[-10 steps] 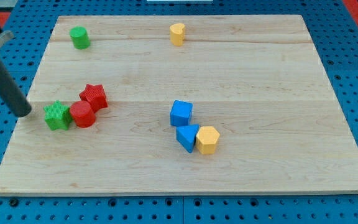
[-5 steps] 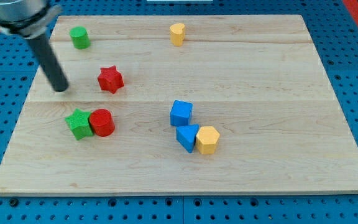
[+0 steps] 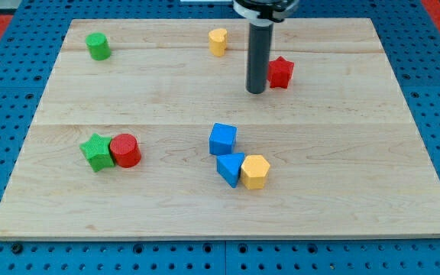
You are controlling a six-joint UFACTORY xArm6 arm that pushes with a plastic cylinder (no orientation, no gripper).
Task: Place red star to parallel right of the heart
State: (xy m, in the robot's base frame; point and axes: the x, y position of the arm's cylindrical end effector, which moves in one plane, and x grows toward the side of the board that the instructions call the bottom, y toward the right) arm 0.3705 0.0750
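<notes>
The wooden board [image 3: 342, 191] is seen resting on a blue pegboard table [image 3: 6, 229], and 8 blocks are carried on it. The red star [image 3: 281, 72] is found in the upper part of the board, toward the view's right of the yellow heart [image 3: 218, 41] and slightly lower than it, well apart from it. My tip [image 3: 256, 91] is set down just beside the red star, at its left and a little lower; whether the 2 touch cannot be told. The rod is a plain straight tool with nothing held.

A green cylinder [image 3: 97, 46] is seen near the top left corner. At lower left, a green star [image 3: 96, 151] is touched by a red cylinder [image 3: 126, 150]. Near the centre, a blue cube [image 3: 223, 139], a blue triangle [image 3: 229, 167] and a yellow hexagon [image 3: 255, 171] are clustered together.
</notes>
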